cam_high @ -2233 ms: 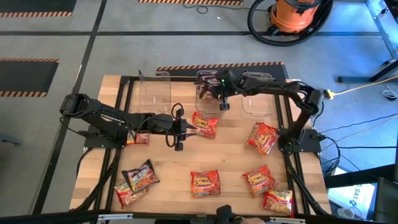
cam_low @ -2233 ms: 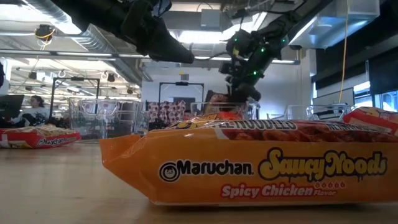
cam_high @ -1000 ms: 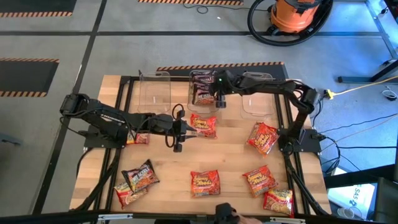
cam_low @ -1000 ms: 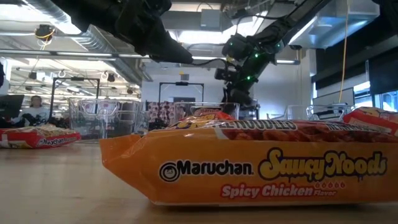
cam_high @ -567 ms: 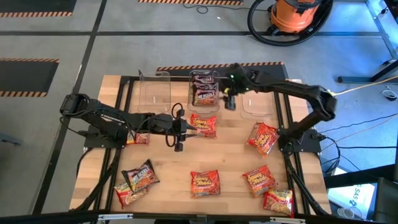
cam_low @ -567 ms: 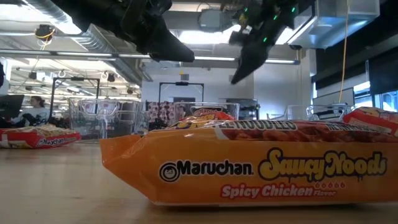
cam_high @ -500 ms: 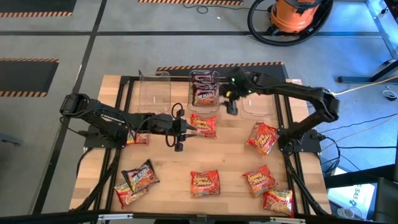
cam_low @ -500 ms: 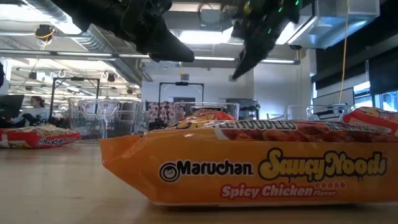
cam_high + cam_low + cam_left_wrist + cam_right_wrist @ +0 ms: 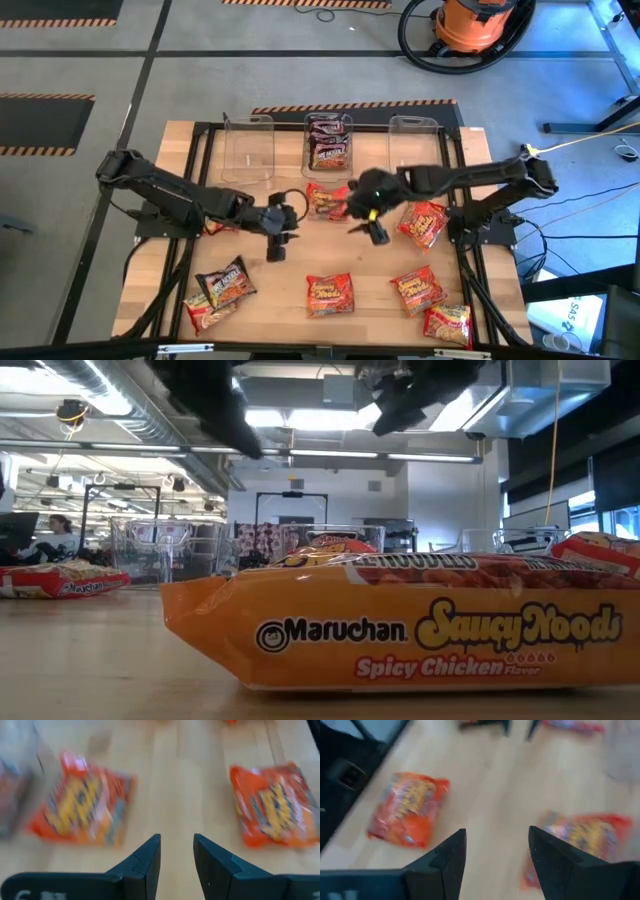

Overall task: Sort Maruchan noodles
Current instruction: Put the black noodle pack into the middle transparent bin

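Nearest the low camera, an orange Maruchan Spicy Chicken packet point(image 9: 410, 622) is seen flat on the wooden table point(image 9: 370, 262), filling the lower half of that frame. In the high view, packets are scattered along the lower part of the picture: a dark packet point(image 9: 228, 281) and a red one point(image 9: 199, 311) at lower left, one at lower centre point(image 9: 329, 294), two at lower right point(image 9: 417, 288) point(image 9: 447, 324). Mid-frame, the left gripper point(image 9: 277, 244) is held over bare wood just left of centre, fingers a little parted and nothing between them. The right gripper point(image 9: 372, 228) is hung just right of centre, fingers about half open and empty too. A red packet point(image 9: 327, 199) is seen between the two arms, another point(image 9: 424, 221) at centre right. Toward the top of the frame three clear tubs are lined up; dark packets point(image 9: 328, 145) are piled in the middle tub point(image 9: 328, 170), while the left tub point(image 9: 248, 150) and right tub point(image 9: 412, 132) are seen without packets. Beyond the table, an orange shop vacuum point(image 9: 478, 22) is parked at upper right
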You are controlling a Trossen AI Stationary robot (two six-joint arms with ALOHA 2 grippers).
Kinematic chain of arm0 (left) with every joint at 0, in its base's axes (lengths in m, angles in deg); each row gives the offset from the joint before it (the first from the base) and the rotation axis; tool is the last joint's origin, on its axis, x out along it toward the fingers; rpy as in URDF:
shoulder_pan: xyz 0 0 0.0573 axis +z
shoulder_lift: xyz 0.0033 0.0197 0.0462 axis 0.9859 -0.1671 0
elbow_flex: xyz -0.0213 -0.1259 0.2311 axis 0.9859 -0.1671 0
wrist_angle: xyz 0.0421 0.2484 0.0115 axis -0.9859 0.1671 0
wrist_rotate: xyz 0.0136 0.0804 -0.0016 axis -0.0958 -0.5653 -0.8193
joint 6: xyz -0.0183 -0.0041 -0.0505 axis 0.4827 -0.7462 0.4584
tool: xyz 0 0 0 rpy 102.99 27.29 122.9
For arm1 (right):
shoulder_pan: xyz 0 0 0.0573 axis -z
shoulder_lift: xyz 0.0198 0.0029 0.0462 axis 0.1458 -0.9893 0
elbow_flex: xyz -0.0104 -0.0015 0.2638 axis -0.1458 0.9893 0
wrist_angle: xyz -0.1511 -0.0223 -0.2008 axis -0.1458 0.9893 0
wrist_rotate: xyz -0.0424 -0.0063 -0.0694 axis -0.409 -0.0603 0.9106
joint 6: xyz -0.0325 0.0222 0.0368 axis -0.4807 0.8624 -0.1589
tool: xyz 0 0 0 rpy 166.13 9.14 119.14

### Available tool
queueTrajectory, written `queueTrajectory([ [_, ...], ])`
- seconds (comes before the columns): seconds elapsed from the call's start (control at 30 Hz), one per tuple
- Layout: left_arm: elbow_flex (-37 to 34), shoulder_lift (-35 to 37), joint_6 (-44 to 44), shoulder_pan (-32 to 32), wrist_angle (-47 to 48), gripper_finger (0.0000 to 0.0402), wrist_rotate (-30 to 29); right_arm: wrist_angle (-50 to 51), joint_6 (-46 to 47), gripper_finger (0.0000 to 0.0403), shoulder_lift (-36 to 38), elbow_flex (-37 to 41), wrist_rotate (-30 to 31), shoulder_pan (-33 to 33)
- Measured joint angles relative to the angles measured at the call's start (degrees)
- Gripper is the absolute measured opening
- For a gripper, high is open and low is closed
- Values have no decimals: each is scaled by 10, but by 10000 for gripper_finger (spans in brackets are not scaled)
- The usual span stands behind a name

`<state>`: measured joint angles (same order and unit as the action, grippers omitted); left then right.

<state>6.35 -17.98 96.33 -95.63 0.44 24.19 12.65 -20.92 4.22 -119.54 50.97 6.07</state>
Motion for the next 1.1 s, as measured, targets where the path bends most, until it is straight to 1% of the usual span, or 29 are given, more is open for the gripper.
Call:
queueTrajectory([
  [0.13, 28, 0, 99, -40, 112, 110, 4, -91, 47, 193, -1, 66, 6, -37],
  [0.23, 34, 1, 183, -69, 187, 117, 14, -182, 86, 193, -1, 123, 19, -56],
  [0.33, 28, 1, 276, -104, 242, 137, 45, -252, 117, 193, -1, 171, 19, -74],
  [0.43, 6, 1, 370, -145, 256, 165, 72, -320, 142, 193, -1, 206, 30, -89],
  [0.5, -9, 1, 437, -175, 255, 183, 114, -341, 157, 193, -1, 222, 42, -97],
  [0.6, -23, 0, 537, -228, 255, 196, 224, -355, 174, 193, -1, 226, 56, -106],
  [0.63, -25, 0, 576, -250, 255, 197, 248, -355, 177, 193, -1, 226, 62, -110],
  [0.73, -25, 0, 685, -316, 250, 194, 281, -353, 178, 193, -1, 227, 81, -120],
  [0.8, -25, 0, 743, -352, 252, 193, 278, -354, 178, 193, -1, 227, 91, -121],
  [0.9, -25, 0, 800, -397, 252, 193, 216, -365, 181, 193, -3, 227, 93, -121],
  [0.97, -32, -2, 810, -412, 242, 193, 172, -376, 184, 193, -10, 227, 94, -121],
  [1.1, -62, -4, 782, -406, 220, 193, 106, -394, 185, 193, -25, 227, 94, -121],
])
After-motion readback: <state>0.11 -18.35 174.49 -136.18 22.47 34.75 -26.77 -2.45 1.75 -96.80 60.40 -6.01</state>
